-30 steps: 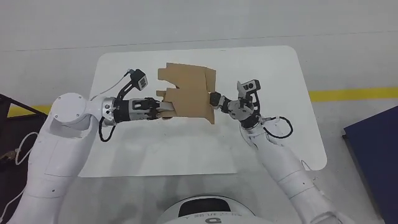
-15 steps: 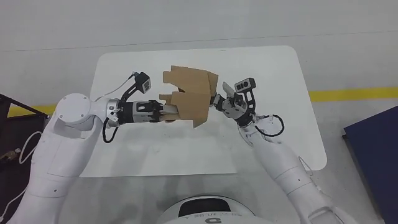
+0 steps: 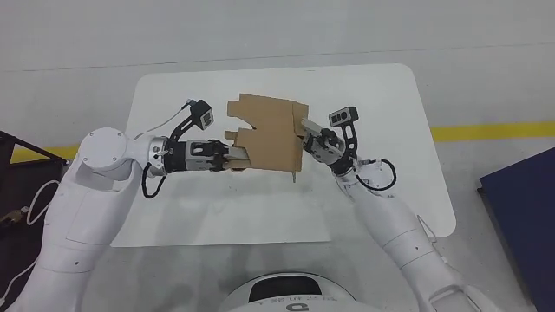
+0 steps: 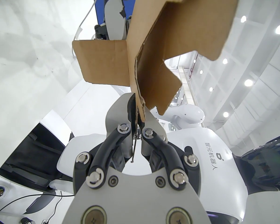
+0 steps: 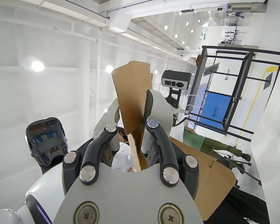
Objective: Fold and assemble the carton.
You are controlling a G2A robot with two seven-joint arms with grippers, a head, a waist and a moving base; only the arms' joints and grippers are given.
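Left gripper (image 3: 236,158): fingers clamped on the carton's (image 3: 270,130) near-left corner edge; in its wrist view the cardboard sits pinched between the pads.
Carton: partly folded, flaps loose, held up above the white table (image 3: 381,104), mid-table, between both arms.
Right gripper (image 3: 303,132): open around the opposite side panel, not yet clamped.
Risk: the left hold is a thin corner pinch. If the arms twist or pull apart unevenly, the edge could slip out or the panel could crease off its score line.
Change: half a second ago the carton looked more opened out and box-like. It now faces up flatter, and the right gripper sits slightly farther back.
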